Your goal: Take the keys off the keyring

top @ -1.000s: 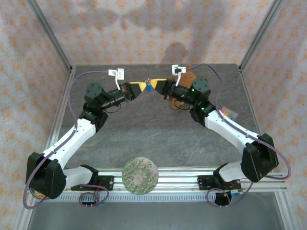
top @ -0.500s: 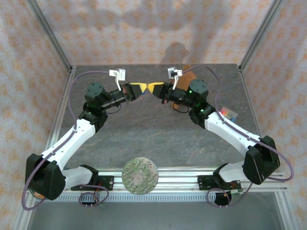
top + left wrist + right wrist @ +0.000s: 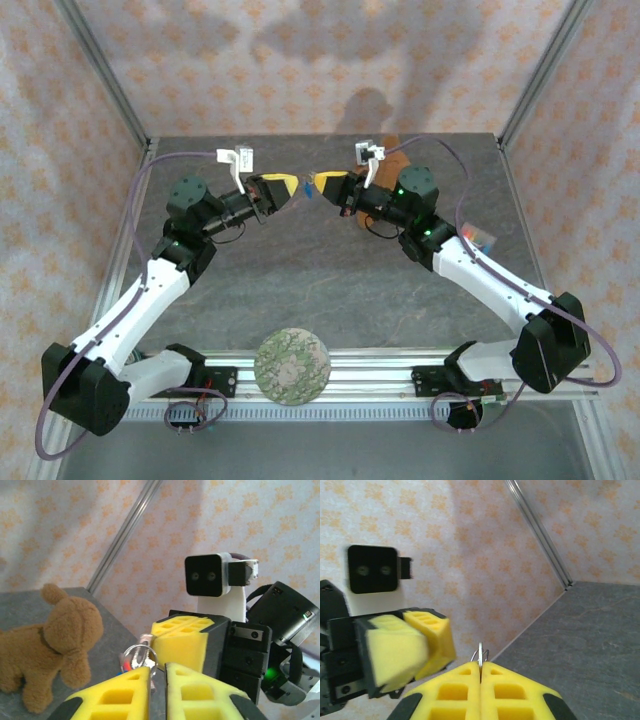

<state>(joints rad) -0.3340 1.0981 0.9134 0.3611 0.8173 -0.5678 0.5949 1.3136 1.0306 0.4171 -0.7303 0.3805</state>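
Keyring (image 3: 481,656) is gripped edge-on in the clenched right jaws, held above the counter (image 3: 300,260), with coloured keys (image 3: 123,669) hung beneath. Left jaws are seen slightly parted, grasping nothing, near the ring.

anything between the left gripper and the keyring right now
Nothing visible. The keyring, pinched by the right gripper, sits in the air right at the tips of the left gripper; the plush dog is off to the side.
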